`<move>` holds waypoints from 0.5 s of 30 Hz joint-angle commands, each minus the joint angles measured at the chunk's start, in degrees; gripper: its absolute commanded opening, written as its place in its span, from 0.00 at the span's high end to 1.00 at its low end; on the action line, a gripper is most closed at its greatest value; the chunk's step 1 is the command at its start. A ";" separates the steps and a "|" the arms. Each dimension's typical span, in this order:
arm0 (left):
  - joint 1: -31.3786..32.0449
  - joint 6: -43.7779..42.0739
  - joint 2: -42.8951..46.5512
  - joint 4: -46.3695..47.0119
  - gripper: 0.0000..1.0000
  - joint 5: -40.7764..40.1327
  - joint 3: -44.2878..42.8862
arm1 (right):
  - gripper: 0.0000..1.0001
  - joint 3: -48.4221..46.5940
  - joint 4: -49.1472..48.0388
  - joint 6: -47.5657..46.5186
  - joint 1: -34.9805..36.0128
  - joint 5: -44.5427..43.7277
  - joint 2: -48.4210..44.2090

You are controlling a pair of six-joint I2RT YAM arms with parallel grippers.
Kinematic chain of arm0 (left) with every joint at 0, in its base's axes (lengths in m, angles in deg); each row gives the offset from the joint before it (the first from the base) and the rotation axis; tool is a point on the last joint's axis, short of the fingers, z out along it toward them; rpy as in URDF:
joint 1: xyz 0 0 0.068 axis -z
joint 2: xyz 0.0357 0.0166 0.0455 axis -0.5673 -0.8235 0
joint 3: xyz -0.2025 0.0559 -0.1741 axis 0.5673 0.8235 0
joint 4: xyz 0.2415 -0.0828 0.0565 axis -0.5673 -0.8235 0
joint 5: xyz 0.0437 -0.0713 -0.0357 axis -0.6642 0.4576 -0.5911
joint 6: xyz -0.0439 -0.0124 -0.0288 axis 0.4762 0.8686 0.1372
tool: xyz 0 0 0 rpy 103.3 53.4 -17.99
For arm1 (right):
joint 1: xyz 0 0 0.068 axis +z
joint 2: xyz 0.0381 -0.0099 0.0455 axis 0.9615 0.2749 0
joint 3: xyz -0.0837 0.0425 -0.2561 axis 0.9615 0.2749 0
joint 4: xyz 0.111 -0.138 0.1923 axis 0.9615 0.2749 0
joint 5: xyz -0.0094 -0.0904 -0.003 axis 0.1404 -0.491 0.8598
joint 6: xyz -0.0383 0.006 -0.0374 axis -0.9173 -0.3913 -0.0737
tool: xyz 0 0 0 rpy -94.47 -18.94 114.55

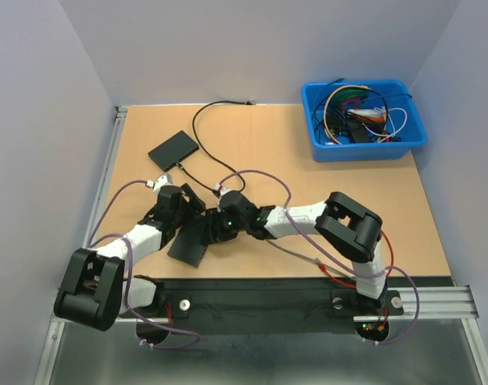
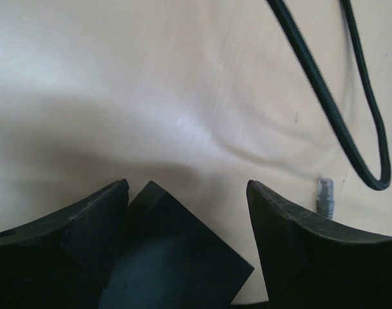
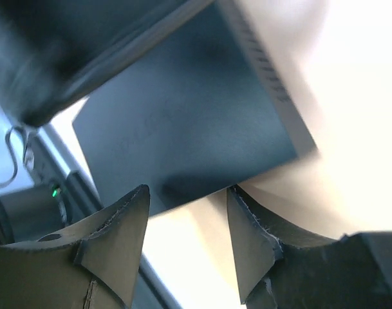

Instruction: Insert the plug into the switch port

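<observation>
The switch (image 1: 189, 243) is a flat black box lying on the wooden table between my two arms. In the left wrist view one corner of the switch (image 2: 176, 257) sits between the fingers of my left gripper (image 2: 186, 187), against the left finger and apart from the right one. That gripper is open. The clear plug (image 2: 324, 196) lies on the table just beyond the right finger, near a black cable (image 2: 324, 96). My right gripper (image 3: 188, 193) is part open, its tips at the edge of the switch (image 3: 183, 116). No port shows in any view.
A second flat black box (image 1: 173, 150) lies at the back left with the black cable (image 1: 197, 120) running from it. A blue bin (image 1: 412, 140) full of wires stands at the back right. Purple arm cables (image 1: 264, 175) loop over the middle.
</observation>
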 commanded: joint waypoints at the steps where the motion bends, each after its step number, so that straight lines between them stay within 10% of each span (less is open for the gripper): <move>1: 3.56 3.16 -4.53 3.31 0.16 6.43 -1.94 | 0.43 1.98 -3.28 -0.95 -6.55 -4.88 -2.96; 15: 5.50 -1.23 -25.54 7.89 0.15 5.20 -20.13 | 0.44 8.31 -2.58 -4.99 -12.98 1.97 -12.53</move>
